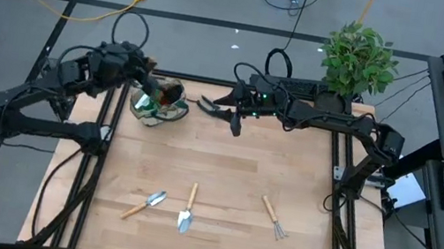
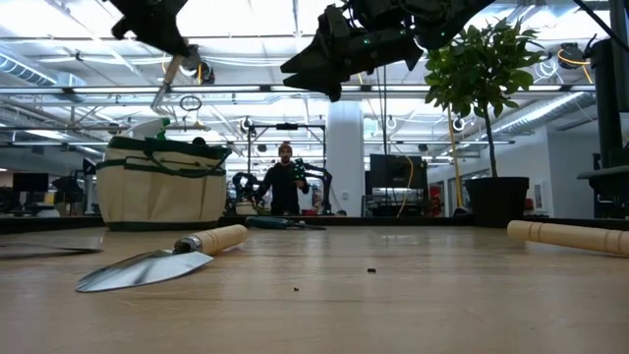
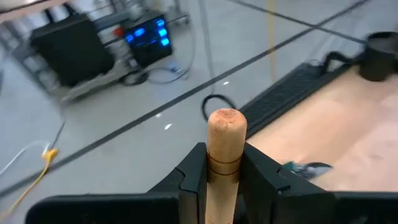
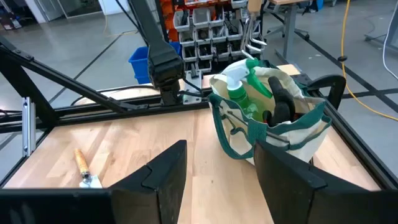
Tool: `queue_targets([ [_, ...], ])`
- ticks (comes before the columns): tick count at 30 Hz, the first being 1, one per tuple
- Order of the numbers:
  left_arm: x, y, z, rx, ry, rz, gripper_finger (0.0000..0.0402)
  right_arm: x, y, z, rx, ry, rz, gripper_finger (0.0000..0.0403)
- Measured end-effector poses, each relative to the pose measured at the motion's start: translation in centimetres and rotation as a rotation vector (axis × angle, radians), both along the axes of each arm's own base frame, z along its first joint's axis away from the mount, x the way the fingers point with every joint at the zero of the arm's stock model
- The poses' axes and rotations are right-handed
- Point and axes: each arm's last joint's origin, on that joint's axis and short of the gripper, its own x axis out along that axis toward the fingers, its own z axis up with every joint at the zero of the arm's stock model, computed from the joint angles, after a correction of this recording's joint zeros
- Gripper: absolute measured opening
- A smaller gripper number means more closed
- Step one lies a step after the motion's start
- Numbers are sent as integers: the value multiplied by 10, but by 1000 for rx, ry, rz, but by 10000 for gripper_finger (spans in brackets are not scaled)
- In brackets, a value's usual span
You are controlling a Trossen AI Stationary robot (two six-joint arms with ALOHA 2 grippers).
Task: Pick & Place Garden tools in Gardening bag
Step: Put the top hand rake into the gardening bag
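The gardening bag [image 1: 160, 102] — round tan fabric with dark green trim — sits at the table's far-left corner, about ten o'clock in the high view, holding a green spray bottle [image 4: 239, 93]. The left gripper [image 3: 225, 163] hangs over it, clamped on a wooden handle [image 3: 225, 146] standing upright between the fingers. The right gripper [image 1: 233, 119] hovers at twelve o'clock, fingers spread and holding nothing. Dark pruning shears [image 1: 208, 104] lie beside it. Near six o'clock, two trowels [image 1: 145, 204] [image 1: 188, 208] and a fork rake [image 1: 273, 217] lie flat — metal ends toward the near edge, except the left trowel's.

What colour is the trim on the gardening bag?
Dark green trim on the tan gardening bag; clearest in the right wrist view.
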Motion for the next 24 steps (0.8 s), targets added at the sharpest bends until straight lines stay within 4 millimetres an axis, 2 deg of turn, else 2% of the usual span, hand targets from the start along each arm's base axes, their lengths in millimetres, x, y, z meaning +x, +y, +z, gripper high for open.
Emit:
queue_targets([
  [7, -9, 8, 1, 22, -12, 164, 68, 0, 0, 0, 2, 3, 0, 178],
  [14, -13, 15, -1, -4, -108, 346, 68, 0, 0, 0, 16, 4, -4, 178],
  [21, -5, 22, -42, -39, -156, 474, 68, 0, 0, 0, 16, 4, -3, 176],
  [24, -2, 25, -50, -43, -214, 492, 68, 0, 0, 0, 16, 5, -4, 177],
])
